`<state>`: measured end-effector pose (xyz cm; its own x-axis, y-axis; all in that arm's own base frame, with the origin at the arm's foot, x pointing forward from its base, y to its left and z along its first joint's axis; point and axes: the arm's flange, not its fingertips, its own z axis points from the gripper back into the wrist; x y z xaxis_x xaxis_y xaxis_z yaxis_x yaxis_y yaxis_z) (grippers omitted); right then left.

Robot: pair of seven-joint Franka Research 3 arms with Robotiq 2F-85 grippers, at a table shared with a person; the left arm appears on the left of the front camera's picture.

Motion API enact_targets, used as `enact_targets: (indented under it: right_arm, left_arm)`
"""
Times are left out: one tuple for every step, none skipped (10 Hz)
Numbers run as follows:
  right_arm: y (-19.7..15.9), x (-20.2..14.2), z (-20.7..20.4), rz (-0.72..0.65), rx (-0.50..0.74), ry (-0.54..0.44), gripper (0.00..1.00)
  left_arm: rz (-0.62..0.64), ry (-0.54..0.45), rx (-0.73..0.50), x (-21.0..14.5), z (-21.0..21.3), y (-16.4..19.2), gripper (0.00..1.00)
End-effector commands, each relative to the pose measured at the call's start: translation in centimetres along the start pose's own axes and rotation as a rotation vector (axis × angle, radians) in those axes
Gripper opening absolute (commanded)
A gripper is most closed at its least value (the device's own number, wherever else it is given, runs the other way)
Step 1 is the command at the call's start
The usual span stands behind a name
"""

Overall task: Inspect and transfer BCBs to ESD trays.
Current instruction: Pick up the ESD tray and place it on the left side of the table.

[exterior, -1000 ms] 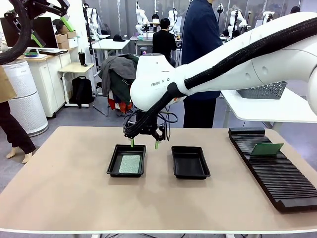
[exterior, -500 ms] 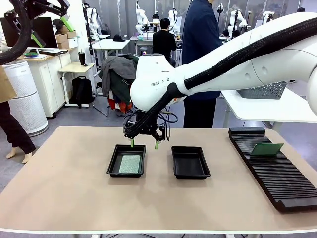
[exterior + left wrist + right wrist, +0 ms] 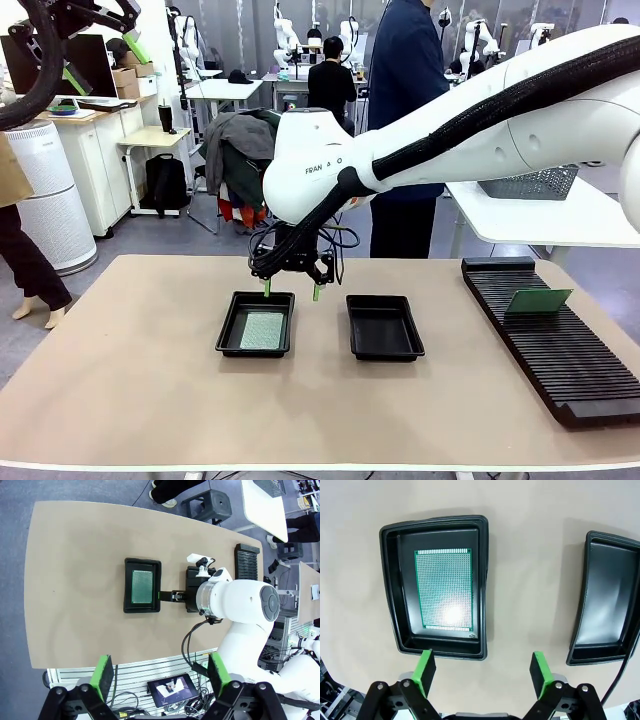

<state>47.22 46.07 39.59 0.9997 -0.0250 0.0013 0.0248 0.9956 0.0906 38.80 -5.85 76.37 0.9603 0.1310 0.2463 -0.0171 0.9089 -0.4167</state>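
1. Front: my right fingers (image 3: 316, 292), apart and empty, hover over the left tray (image 3: 228, 330), green board (image 3: 262, 330) flat inside; second tray (image 3: 385, 330) bare; spare board (image 3: 538, 300) upright in the rack (image 3: 560, 365).
2. Left wrist: my left fingers (image 3: 104, 676) apart, empty, high above the worktop (image 3: 70, 580).
3. Right wrist: green board placed, I judge; next, fetch the spare board.

Two black trays side by side on the desk (image 3: 130, 380), one loaded.
The left ESD tray (image 3: 226, 325) holds a green perforated BCB (image 3: 262, 330) lying flat on its floor. The right ESD tray (image 3: 385, 328) just beside it is empty. A second BCB (image 3: 538, 300) stands tilted in the black rack (image 3: 560, 365), well apart.
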Motion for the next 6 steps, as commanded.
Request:
enact_targets:
  right_arm:
    - [-0.1, -0.1, 0.0, -0.001, 0.002, -0.005, 1.0]
    - [-0.1, -0.1, 0.0, -0.001, 0.002, -0.005, 1.0]
    - [0.0, 0.0, 0.0, 0.0, 0.0, 0.0, 1.0]
    - [-1.1, -0.6, 1.2, -0.021, 0.045, 0.0, 1.0]
    - [-2.3, -1.0, 2.4, -0.034, 0.083, 0.003, 1.0]
    - [-3.5, -1.6, 3.6, -0.052, 0.131, 0.002, 1.0]
  left_arm:
    - [0.004, -0.001, -0.003, 0.0, 0.0, 0.1, 1.0]
    - [0.004, -0.001, -0.003, 0.0, 0.0, 0.1, 1.0]
    - [0.0, 0.0, 0.0, 0.0, 0.0, 0.0, 1.0]
    - [-0.015, 0.011, 0.022, 0.1, -2.1, -0.4, 1.0]
    - [-0.024, 0.009, 0.051, 0.2, -4.0, -0.5, 1.0]
    - [-0.049, 0.03, 0.063, 0.4, -5.9, -0.7, 1.0]
